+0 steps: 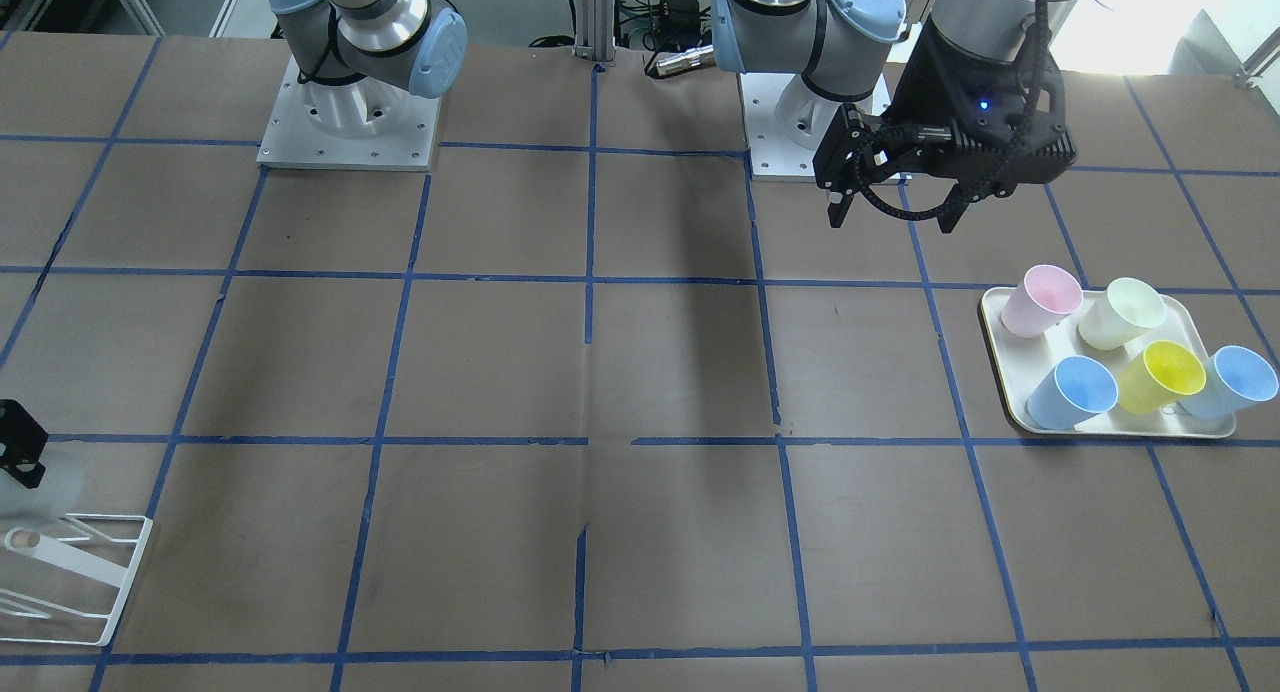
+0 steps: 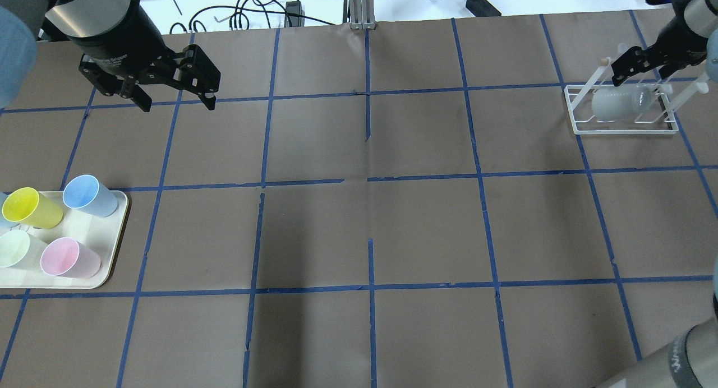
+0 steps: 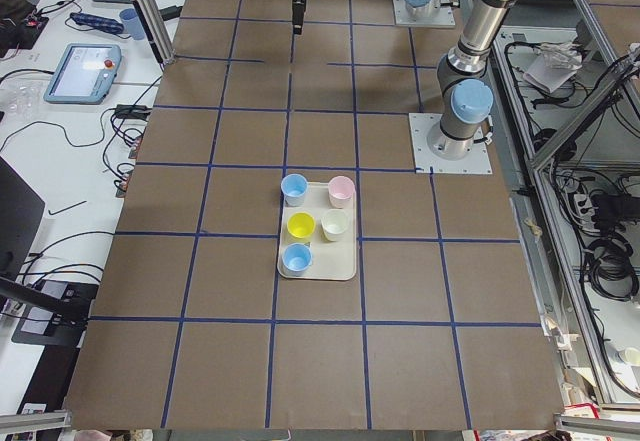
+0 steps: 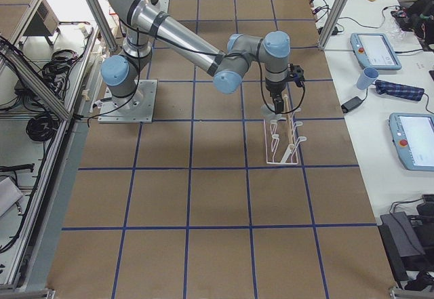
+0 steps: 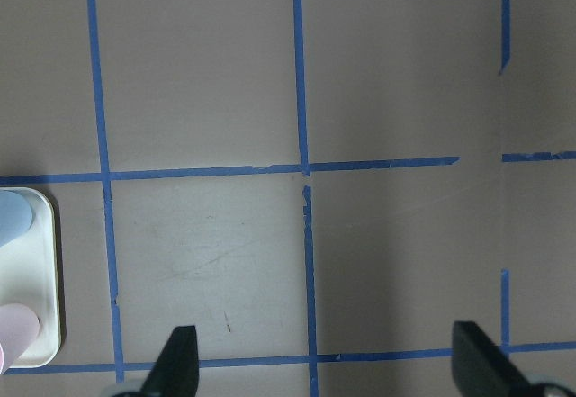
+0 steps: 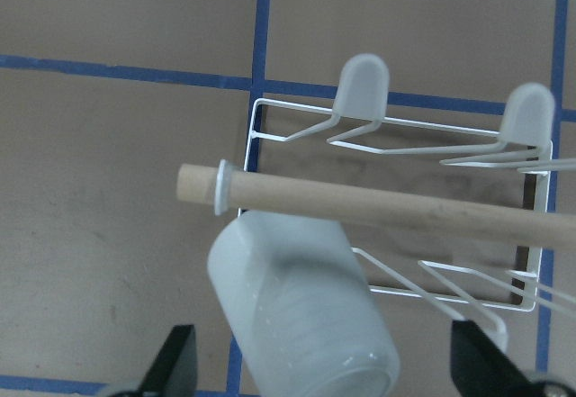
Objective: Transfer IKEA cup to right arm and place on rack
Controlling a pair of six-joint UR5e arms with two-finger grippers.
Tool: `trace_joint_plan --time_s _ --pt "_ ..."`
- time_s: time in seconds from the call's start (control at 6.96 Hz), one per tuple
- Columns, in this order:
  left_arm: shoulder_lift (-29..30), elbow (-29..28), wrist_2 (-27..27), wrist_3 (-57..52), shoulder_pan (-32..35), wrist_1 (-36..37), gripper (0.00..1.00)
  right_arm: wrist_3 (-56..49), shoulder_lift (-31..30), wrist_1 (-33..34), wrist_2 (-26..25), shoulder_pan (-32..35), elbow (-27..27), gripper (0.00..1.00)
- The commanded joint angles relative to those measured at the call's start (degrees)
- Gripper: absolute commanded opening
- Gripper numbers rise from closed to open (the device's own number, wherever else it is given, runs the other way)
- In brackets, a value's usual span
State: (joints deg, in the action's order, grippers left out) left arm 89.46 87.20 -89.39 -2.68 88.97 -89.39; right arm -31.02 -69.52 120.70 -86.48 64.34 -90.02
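Observation:
The pale grey IKEA cup lies tilted on the white wire rack at the table's far right, under the rack's wooden rod. My right gripper hovers just above it, open. In the right wrist view the cup sits between the spread fingers without touching them. My left gripper is open and empty above the table's far left. The left wrist view shows only bare table between its fingertips.
A cream tray at the near left holds yellow, blue, cream-green and pink cups, with another blue cup at the view's edge. Brown paper with blue tape lines covers the table.

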Motion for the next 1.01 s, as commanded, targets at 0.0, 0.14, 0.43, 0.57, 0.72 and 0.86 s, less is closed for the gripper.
trace_joint_plan --time_s 0.0,0.14,0.43,0.57,0.72,0.86 --pt "0.27 -0.28 0.18 0.04 -0.02 0.18 1.0 0.26 -3.15 -5.62 -0.09 0.0 0.2 1.0" --pt "0.27 -0.28 0.35 0.04 -0.02 0.18 1.0 0.52 -5.52 -9.75 -0.01 0.17 0.2 1.0" --pt "0.27 -0.28 0.35 -0.05 -0.02 0.18 1.0 1.92 -12.19 -18.87 -0.01 0.53 0.02 1.0" --pt "0.27 -0.28 0.35 -0.05 -0.02 0.18 1.0 3.85 -15.62 -22.93 0.08 0.7 0.02 1.0" --pt "0.19 -0.19 0.35 -0.14 -0.02 0.18 1.0 5.17 -18.35 -26.62 -0.01 1.84 0.02 1.0" --pt "0.19 -0.28 0.35 -0.05 -0.02 0.18 1.0 7.53 -19.94 -28.05 -0.27 4.28 0.02 1.0"
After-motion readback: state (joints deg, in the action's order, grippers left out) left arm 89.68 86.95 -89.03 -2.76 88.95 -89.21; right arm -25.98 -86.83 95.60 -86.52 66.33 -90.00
